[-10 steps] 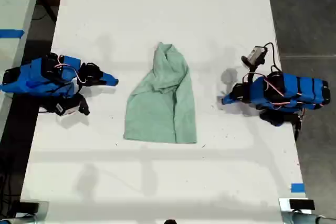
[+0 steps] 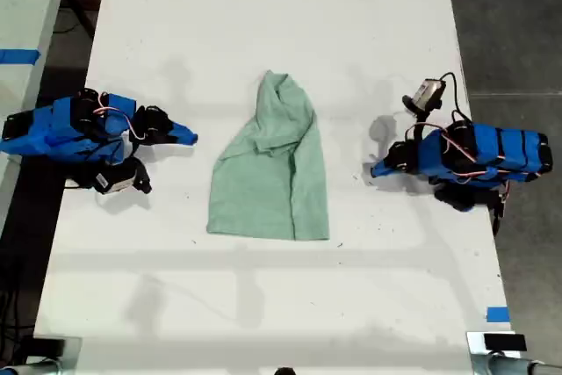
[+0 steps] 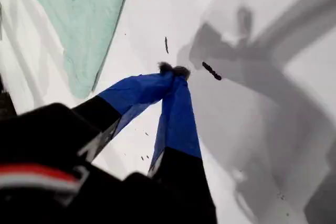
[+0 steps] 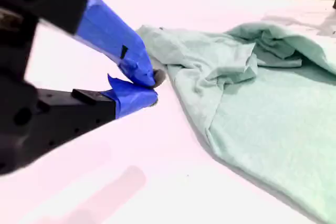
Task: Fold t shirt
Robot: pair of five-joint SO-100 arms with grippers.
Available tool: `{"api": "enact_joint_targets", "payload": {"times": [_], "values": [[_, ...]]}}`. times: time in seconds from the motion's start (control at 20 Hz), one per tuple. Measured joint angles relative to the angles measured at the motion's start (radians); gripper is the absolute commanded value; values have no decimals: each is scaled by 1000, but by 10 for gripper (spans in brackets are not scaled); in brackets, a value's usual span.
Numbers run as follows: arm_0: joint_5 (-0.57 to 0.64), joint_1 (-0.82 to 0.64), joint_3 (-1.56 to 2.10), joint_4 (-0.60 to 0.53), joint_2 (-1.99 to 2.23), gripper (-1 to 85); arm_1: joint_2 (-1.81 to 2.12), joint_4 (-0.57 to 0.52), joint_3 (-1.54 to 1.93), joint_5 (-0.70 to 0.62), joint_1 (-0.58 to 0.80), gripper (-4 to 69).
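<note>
Exterior view: one blue-and-black arm lies low on the white table (image 2: 263, 6) at each side of the wrinkled, pale mint-green fabric t shirt (image 2: 272, 169), both pointing at it. The shirt lies mid-table, part folded. The wrist views show the jaws up close: my first gripper (image 3: 173, 71) and my second gripper (image 4: 151, 86) are both closed on nothing, just beside the shirt.

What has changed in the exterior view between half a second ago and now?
Almost nothing. The shirt lies in the same spot and shape on the table, untouched. Both arms rest at the table's sides, shifted at most by a hair. Nothing was taken hold of or let go: my first pincer and my second pincer are shut on nothing, clear of the shirt.
</note>
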Motion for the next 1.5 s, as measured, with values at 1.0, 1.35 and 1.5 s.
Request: {"api": "enact_joint_targets", "payload": {"times": [1.0,1.35,1.5], "values": [[-383,336,-1117,101,-1836,79,0,0,0,0,-5,-29],[-337,316,-1353,143,-2065,-2,0,0,0,0,-8,-29],[-330,308,-1433,219,-2089,-2,0,0,0,0,-8,-29]]}}
